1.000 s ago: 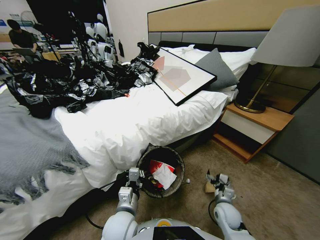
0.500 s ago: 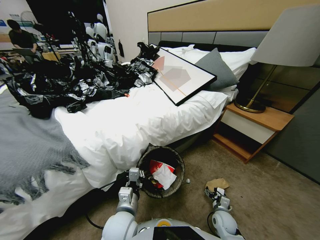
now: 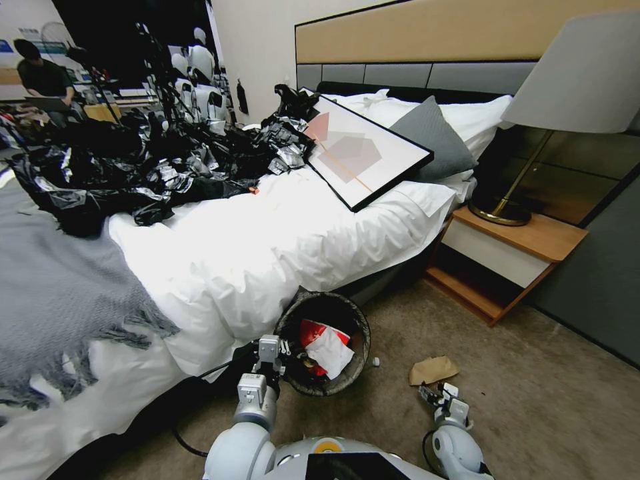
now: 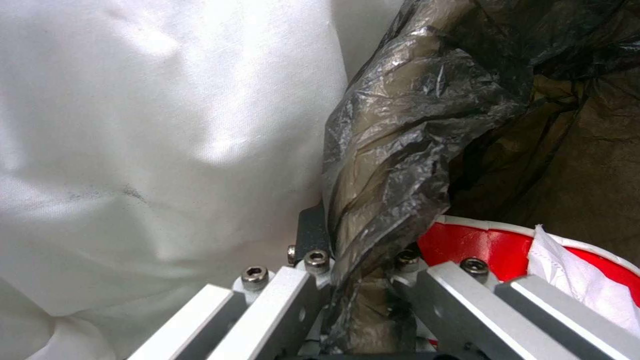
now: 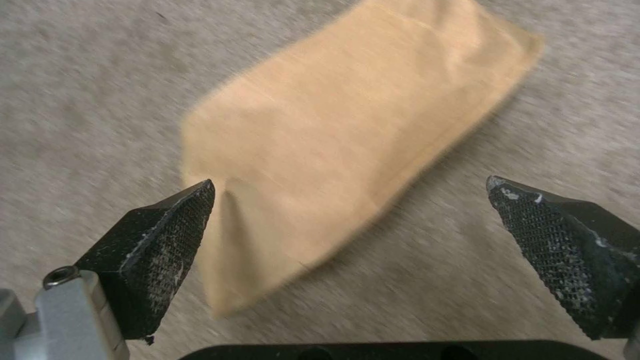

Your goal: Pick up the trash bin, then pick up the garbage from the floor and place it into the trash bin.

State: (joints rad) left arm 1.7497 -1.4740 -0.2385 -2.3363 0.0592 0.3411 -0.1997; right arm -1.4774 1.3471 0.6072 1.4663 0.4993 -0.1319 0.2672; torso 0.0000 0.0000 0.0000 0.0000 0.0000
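Right arm: since a second ago our right gripper [image 3: 441, 397] has come down toward the cardboard scrap [image 3: 433, 369]; a second ago it covered the scrap, and now it sits lower, just short of the scrap's near edge.
Scrap: it lies uncovered on the carpet [image 3: 533, 400], so we judge that we have not taken it yet.
Right fingers: in the right wrist view they stand wide apart, with nothing between them; one tip [image 5: 170, 220] overlaps the scrap's edge and the other [image 5: 557, 235] is over bare carpet.
Left arm: our left gripper [image 3: 275, 357] is at the near left rim of the trash bin [image 3: 357, 320], where it was a second ago.
Left fingers: the left wrist view shows them closed on the black bag [image 4: 393, 165] folded over the rim, so we hold the bin.
Bin place: it stands on the floor against the white bedding [image 3: 267, 253], to the left of the scrap and apart from it.
Bin contents: a red-and-white wrapper [image 3: 310, 331] and white tissue [image 3: 330, 352] already lie inside.
Look of the scrap: flat, tan and creased, with one corner slightly lifted; we judge it light and thin, so a pinch at an edge should serve.
Other litter: a small pale thing [image 3: 375, 362] lies just beside the bin; we cannot tell what it is.
Task meaning: the bin is in hand, some litter is in, and the scrap is left to collect.
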